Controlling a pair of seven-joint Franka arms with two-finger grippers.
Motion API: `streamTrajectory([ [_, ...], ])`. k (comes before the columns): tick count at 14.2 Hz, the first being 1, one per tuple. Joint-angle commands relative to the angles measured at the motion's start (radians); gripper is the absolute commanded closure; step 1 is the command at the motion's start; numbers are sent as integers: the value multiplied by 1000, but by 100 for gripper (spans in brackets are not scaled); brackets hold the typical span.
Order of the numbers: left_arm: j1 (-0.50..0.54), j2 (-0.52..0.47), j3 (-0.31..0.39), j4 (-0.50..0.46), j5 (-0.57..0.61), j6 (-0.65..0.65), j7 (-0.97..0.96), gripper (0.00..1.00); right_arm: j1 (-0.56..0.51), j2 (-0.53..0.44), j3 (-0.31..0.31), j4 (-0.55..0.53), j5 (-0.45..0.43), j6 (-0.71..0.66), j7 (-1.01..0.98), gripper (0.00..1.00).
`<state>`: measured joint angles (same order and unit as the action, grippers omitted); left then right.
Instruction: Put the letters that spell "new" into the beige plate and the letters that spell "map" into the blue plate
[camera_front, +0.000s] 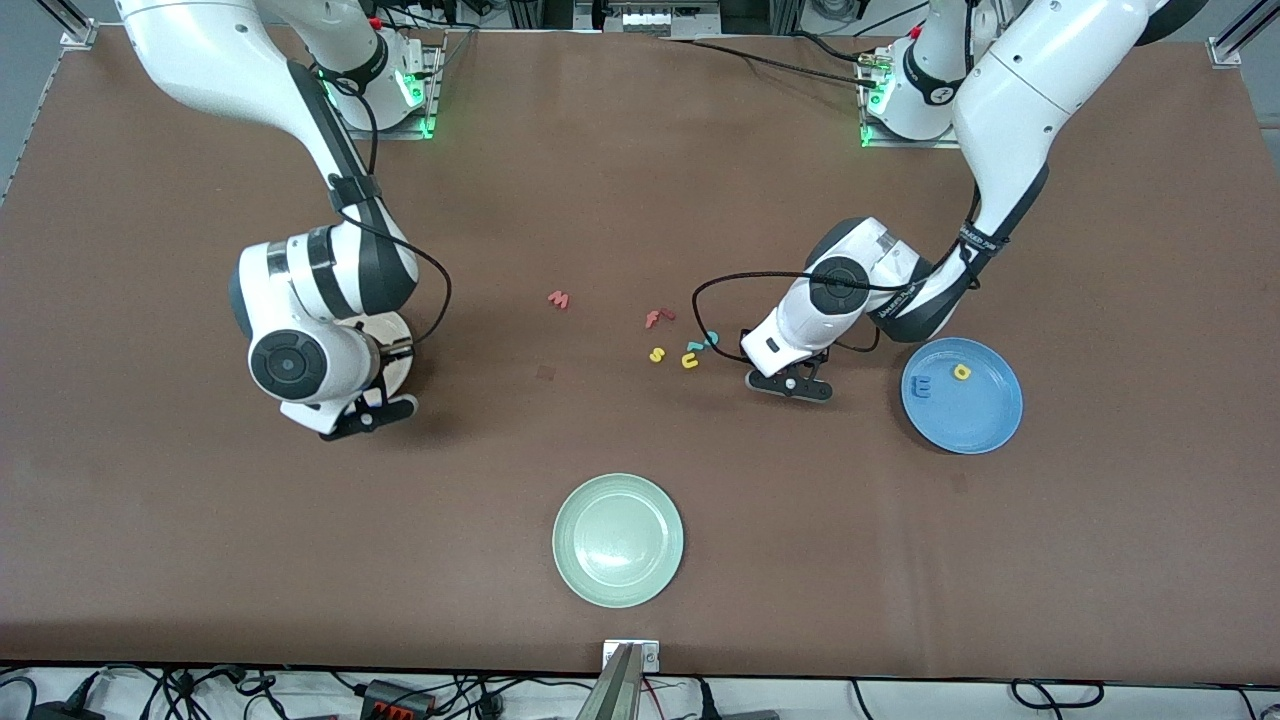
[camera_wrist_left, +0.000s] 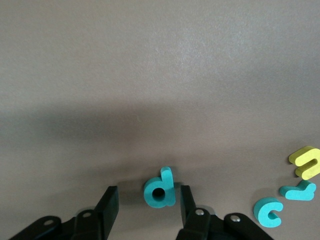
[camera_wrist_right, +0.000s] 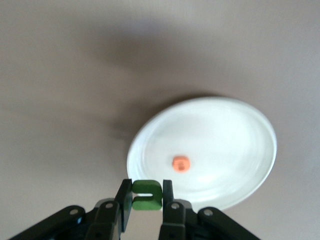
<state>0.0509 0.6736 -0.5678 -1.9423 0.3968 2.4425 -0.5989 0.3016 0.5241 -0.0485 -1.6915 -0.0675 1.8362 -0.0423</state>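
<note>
My left gripper (camera_front: 790, 385) (camera_wrist_left: 147, 190) is low over the table beside the blue plate (camera_front: 985, 425), open around the teal p (camera_wrist_left: 161, 187). One finger (camera_wrist_left: 187, 200) is right against the p; the other stands apart from it. In the blue plate lie the blue m (camera_front: 922, 387) and yellow a (camera_front: 961, 372). My right gripper (camera_front: 372, 412) (camera_wrist_right: 146, 190) is shut on the green n (camera_wrist_right: 146, 197), over the edge of the beige plate (camera_front: 397, 330) (camera_wrist_right: 225, 130). The orange e (camera_wrist_right: 180, 163) lies in that plate. The pinkish-red w (camera_front: 558, 299) lies on the table mid-way between the arms.
A red f (camera_front: 658, 318), yellow s (camera_front: 656, 354), yellow u (camera_front: 690, 360) (camera_wrist_left: 306, 162) and teal c (camera_front: 710, 338) (camera_wrist_left: 267, 211) cluster close to the left gripper. A pale green plate (camera_front: 618, 540) sits nearer the front camera.
</note>
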Motion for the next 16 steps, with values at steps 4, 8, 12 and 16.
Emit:
streamTrajectory([
  [4, -17, 7, 3, 6, 42, 3, -36, 68, -27, -41, 19, -252, 9, 262, 5, 70],
  [8, -2, -11, 2, 8, 112, -26, -27, 92, -56, -33, 19, -255, 2, 271, -2, 70],
  [12, 32, -126, -1, 51, 112, -251, 36, 91, -58, -21, 19, -252, 9, 287, 2, 0],
  [16, 185, -161, -9, 115, 112, -411, 353, 90, -39, -88, 36, -246, 11, 259, 6, 0],
])
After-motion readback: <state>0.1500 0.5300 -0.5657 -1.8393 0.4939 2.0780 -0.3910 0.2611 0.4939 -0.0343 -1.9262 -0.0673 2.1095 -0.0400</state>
